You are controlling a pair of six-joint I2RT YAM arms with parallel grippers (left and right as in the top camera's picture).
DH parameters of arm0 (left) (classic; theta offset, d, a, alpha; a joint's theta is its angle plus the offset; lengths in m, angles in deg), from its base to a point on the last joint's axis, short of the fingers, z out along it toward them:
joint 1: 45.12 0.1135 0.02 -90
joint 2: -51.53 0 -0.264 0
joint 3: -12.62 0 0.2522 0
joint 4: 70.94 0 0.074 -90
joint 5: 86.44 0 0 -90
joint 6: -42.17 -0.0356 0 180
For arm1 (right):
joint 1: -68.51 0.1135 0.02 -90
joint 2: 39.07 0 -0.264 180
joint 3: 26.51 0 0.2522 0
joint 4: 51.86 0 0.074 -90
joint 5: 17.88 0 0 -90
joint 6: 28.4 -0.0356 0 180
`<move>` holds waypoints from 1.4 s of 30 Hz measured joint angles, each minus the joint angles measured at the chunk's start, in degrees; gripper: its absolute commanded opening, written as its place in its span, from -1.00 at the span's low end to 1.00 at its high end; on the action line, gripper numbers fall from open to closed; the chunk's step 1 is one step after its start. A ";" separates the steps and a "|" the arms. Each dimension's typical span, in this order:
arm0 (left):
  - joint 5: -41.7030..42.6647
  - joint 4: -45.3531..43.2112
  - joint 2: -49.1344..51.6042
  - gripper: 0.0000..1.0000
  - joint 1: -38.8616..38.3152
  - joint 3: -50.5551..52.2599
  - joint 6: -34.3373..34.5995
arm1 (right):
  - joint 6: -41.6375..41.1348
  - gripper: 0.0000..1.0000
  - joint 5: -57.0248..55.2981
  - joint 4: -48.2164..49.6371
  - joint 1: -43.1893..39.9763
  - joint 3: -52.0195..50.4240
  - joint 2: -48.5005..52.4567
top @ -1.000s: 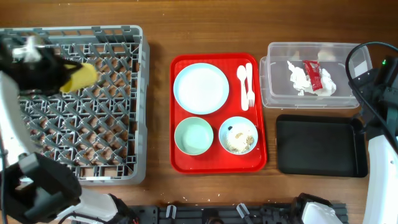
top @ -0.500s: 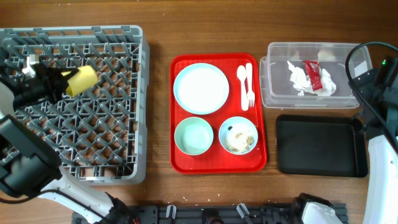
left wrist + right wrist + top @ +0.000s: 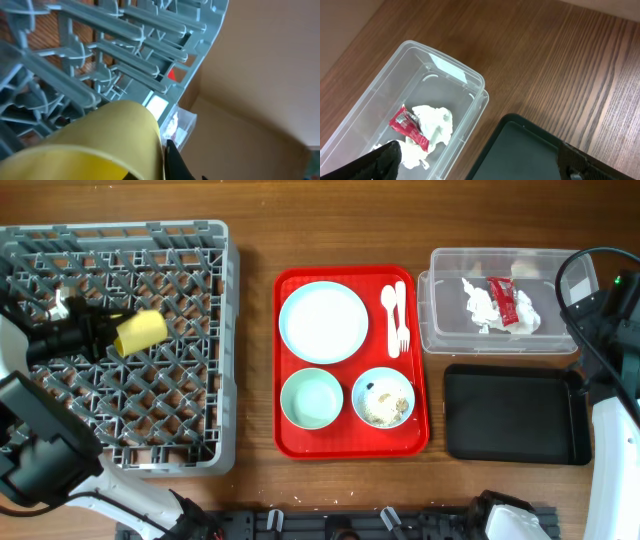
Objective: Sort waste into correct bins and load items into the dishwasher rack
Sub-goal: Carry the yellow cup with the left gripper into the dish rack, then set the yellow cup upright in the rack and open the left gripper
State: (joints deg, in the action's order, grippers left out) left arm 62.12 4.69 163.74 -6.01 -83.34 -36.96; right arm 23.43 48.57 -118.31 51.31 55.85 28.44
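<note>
Left pincer (image 3: 108,335) grips the yellow cup (image 3: 142,330) over the grey rack (image 3: 180,412).

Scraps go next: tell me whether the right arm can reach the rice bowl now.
Probably yes: the right gripper is open and empty, and the rice bowl sits uncovered on the red tray, nothing over it.

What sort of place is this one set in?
Probably a staged tabletop dish-return station rather than a real kitchen: a grey dishwasher rack, a red serving tray and a clear waste tub on a wooden table.

yellow cup (image 3: 95,142): cropped at bottom edge | clear tub (image 3: 451,66): cropped (lower left)
</note>
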 measured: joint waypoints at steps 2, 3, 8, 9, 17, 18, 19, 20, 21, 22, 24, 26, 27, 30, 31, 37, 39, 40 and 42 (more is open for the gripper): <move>-1.64 -0.66 -0.04 -0.72 0.46 -0.39 0.20 | -0.02 1.00 0.00 0.00 0.00 0.00 0.00; -3.48 -1.70 -0.09 -0.53 1.77 -0.98 0.42 | -0.02 0.99 0.00 0.02 0.00 0.00 0.00; -14.29 -4.72 1.05 -0.02 7.52 -0.63 -0.42 | -0.02 1.00 0.00 0.02 0.00 0.00 0.00; -14.84 -4.72 0.98 -0.03 7.15 -0.63 -0.76 | -0.02 0.99 0.00 -0.04 0.00 0.00 0.00; -18.56 -0.70 0.39 0.08 8.41 -2.38 -0.66 | -0.02 0.99 0.00 -0.02 0.00 0.00 0.00; -20.65 0.11 -0.42 0.36 8.59 -3.21 -0.04 | -0.02 0.99 0.00 -0.02 0.00 0.00 0.00; -22.40 0.44 -1.29 0.61 8.72 -3.63 0.66 | -0.02 1.00 0.00 -0.02 0.00 0.00 0.00; -24.30 0.90 -2.56 0.72 8.74 -4.11 1.33 | -0.02 1.00 0.00 0.00 0.00 0.00 0.00; -30.97 2.21 -4.81 0.70 8.72 -4.46 1.90 | 0.00 0.99 0.00 0.00 0.00 0.00 0.00; -35.01 2.47 -6.12 0.55 9.25 -4.46 2.82 | -0.02 1.00 0.00 0.02 0.00 0.00 0.00; -40.70 2.62 -7.32 -0.83 9.94 -4.46 4.50 | -0.02 0.99 0.00 -0.02 0.00 0.00 0.00; -42.07 2.58 -7.98 -0.92 9.92 -4.46 5.68 | -0.02 0.99 0.00 0.00 0.00 0.00 0.00; -40.74 2.19 -8.52 -0.92 9.92 -4.46 6.03 | -0.02 1.00 0.00 0.00 0.00 0.00 0.00; -27.65 0.94 -11.47 -0.92 9.53 -4.46 7.10 | -0.02 0.99 0.00 -0.02 0.00 0.00 0.00; -23.41 0.96 -12.17 -0.92 8.09 -4.46 7.30 | -0.02 1.00 0.00 -0.02 0.00 0.00 0.00; -36.46 -2.14 -12.31 -0.92 -11.26 -4.46 7.02 | -0.02 0.99 0.00 -0.07 0.00 0.00 0.00; -45.99 -2.34 -12.31 -0.92 -14.84 -4.46 6.99 | -0.02 1.00 0.00 -0.02 0.00 0.00 0.02; -48.54 -2.34 -12.28 -0.92 -15.04 -4.46 6.99 | -0.02 1.00 0.00 -0.02 0.00 0.00 0.00; -52.83 -2.89 -12.11 -0.92 -14.91 -4.44 6.99 | -0.02 0.99 0.00 -0.02 0.00 0.00 0.02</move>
State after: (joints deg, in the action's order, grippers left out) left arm 9.29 1.80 151.63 -20.91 -87.77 -29.96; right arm 23.41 48.57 -118.33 51.31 55.85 28.46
